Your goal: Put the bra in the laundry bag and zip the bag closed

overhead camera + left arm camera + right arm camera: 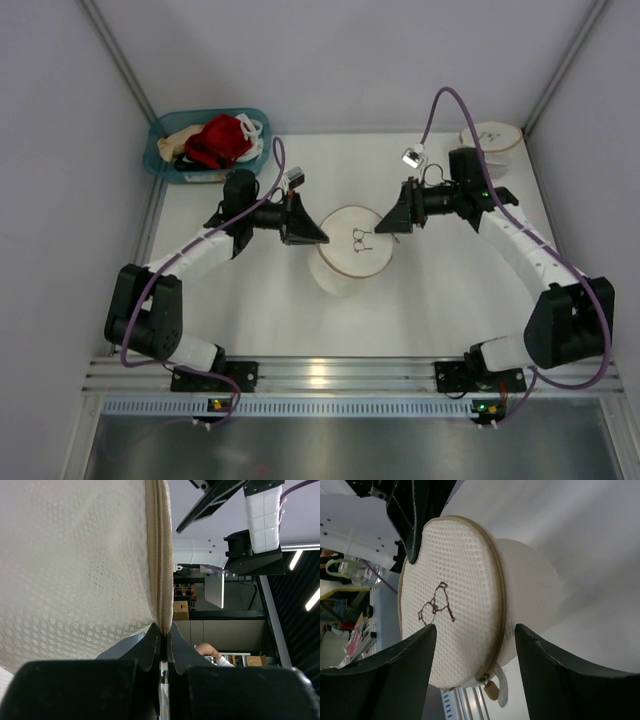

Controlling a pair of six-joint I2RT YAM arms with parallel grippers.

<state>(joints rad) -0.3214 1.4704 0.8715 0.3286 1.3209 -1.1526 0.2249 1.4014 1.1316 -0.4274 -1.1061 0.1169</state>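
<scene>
The laundry bag (355, 252) is held up above mid-table, round, cream mesh, with a small dark mark on its lid. My left gripper (322, 238) is at its left edge; in the left wrist view the gripper (163, 628) is shut on the bag's tan zip rim (162, 555). My right gripper (386, 226) is open at the bag's right side. In the right wrist view it (475, 628) straddles the bag (455, 605), and the zip pull (490, 690) hangs between the jaws, untouched. The zip seam looks closed where it shows. The black bra is hidden.
A teal basket (160, 160) at the back left holds a red garment (218, 140), a beige garment (178, 140) and a dark scrap I cannot identify. A second round bag (492, 140) with a tan-rimmed lid stands at the back right. Walls stand on both sides.
</scene>
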